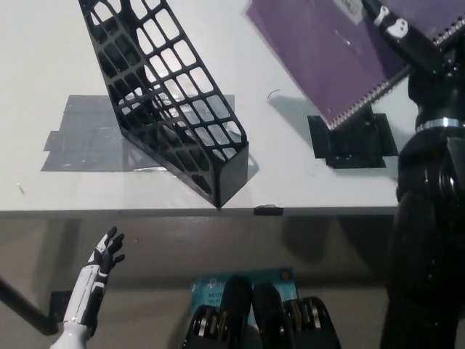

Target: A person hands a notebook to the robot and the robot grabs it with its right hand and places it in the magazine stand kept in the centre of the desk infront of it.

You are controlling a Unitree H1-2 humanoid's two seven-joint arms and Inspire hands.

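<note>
Now my right hand [418, 51] grips the notebook [330, 54], raised at two o'clock. Next I carry it toward the magazine stand [171, 102] at ten. Left hand [105, 254] idles open.

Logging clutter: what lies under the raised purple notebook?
Under the purple spiral-bound notebook, a flat black square patch lies on the white desk; its far edge is hidden by the notebook.

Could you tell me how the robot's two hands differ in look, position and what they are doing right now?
The right hand is black, raised at the upper right over the desk, and shut on the purple notebook. The left hand is white, low at the lower left below the desk edge, and open, holding nothing. Neither touches the magazine stand.
</note>
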